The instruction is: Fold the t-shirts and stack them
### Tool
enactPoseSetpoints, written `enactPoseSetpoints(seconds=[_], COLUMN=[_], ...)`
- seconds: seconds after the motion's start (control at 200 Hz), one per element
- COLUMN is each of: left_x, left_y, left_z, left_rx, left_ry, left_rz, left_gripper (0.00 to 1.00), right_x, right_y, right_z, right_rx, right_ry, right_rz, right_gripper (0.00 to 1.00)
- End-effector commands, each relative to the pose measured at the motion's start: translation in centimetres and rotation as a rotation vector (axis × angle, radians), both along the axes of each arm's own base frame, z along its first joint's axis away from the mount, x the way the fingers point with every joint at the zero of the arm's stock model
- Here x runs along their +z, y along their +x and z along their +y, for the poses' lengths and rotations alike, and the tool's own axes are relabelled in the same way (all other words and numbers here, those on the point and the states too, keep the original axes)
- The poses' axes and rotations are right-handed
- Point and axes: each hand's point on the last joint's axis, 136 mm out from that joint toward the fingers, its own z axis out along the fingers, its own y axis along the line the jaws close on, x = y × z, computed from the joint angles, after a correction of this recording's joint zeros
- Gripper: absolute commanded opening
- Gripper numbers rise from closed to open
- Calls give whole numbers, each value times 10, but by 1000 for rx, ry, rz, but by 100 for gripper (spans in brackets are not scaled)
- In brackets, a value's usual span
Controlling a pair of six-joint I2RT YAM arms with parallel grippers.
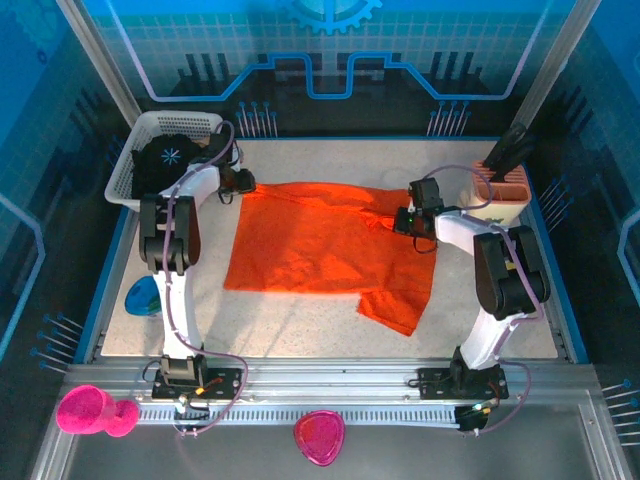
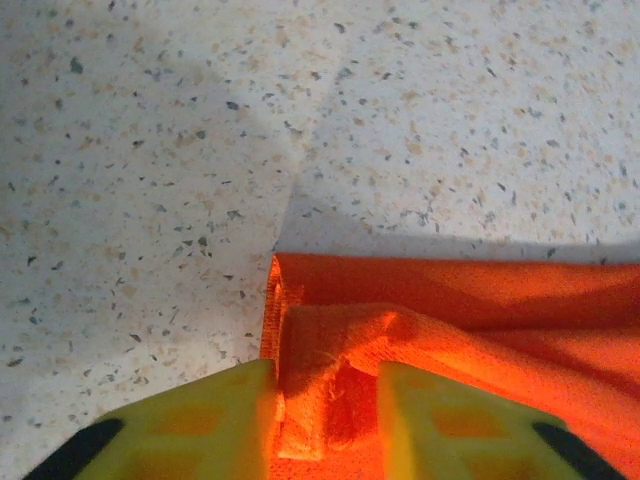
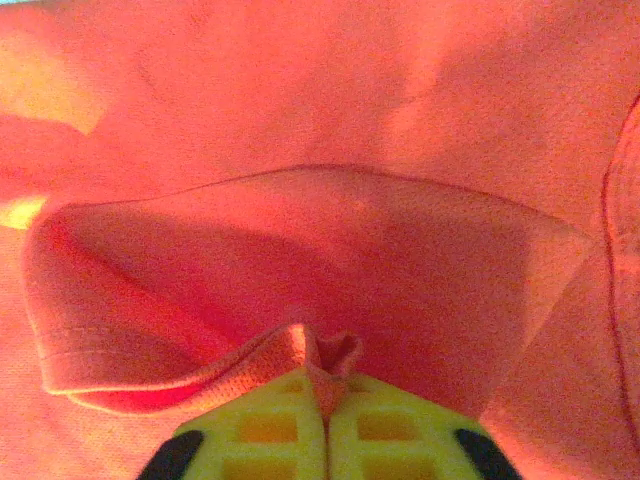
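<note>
The orange t-shirt [image 1: 310, 245] lies spread flat mid-table, one sleeve trailing toward the front right. My left gripper [image 1: 243, 182] is at its back left corner. In the left wrist view, that gripper [image 2: 327, 375] is open, its yellow fingers [image 2: 200, 420] apart with a loose fold of orange cloth [image 2: 480, 300] lying between them. My right gripper [image 1: 403, 220] sits at the shirt's right side. In the right wrist view, the gripper [image 3: 325, 375] is shut on a pinched ridge of orange cloth [image 3: 320, 100]. The black t-shirt [image 1: 165, 158] with a pale starburst is bunched in the basket.
The white mesh basket [image 1: 180, 118] stands at the back left corner. A tan slotted holder [image 1: 500, 195] stands at the back right. A blue object [image 1: 145, 295] lies at the left edge. Pink objects [image 1: 90, 410] rest by the near rail.
</note>
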Motion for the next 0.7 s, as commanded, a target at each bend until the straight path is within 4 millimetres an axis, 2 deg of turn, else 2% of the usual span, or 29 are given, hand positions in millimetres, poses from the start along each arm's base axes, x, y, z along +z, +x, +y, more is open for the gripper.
enactPoseSetpoints(seconds=[0.0,0.055,0.125,0.22,0.31,0.42,0.515,0.615,0.696], left_x=[44,57,73,94,113,128,134,134,131], left_y=[-2,-3,-4,-6,-10,-15,-18,-19,-20], left_z=[-2,-4,-6,-10,-13,-15,-21,-30,-39], left_rx=[-14,-15,-21,-33,-41,-44,-55,-68,-82], left_ry=[-38,-49,-63,-77,-80,-79,-82,-82,-78], left_rz=[-80,-106,-137,-173,-203,-218,-217,-200,-183], left_gripper=[46,54,62,70,73,72,70,64,59], right_x=[4,7,15,33,57,88,104,106,99], right_y=[-11,-13,-13,-14,-15,-15,-14,-8,2], right_z=[1,-1,-5,-11,-16,-18,-12,0,10], right_rx=[-23,-30,-34,-35,-35,-27,-3,25,51], right_ry=[5,-6,-29,-60,-87,-97,-64,-24,-5], right_rz=[19,19,15,-4,-42,-100,-132,-137,-122], right_gripper=[30,39,45,52,56,57,56,54,46])
